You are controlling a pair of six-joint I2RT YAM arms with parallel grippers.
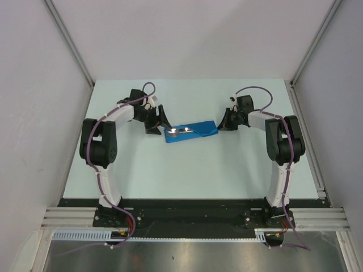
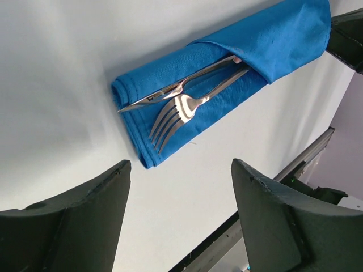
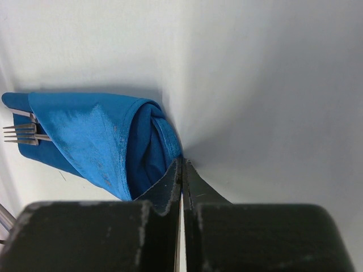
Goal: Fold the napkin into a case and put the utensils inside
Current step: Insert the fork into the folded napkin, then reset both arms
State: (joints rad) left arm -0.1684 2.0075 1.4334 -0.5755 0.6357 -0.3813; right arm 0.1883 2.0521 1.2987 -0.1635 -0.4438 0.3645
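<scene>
case (image 1: 190, 132): royal-blue folded oblong, diagonal flap, on table (image 1: 187, 170)
utensils (image 2: 181, 96): two forks tucked inside case, heads out
left gripper (image 2: 178, 175): fingers apart, beside case's left end
right gripper (image 3: 181, 170): fingers together at case's right end

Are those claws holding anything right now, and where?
Only the case's edge is held. The left claw is open near the case; the right claw is shut on the cloth at its folded end.

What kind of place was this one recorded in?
Most likely a robotics lab cell, not a dining room: a white table boxed in by plain grey panels, with two arms bolted to an aluminium rail at its near edge.
</scene>
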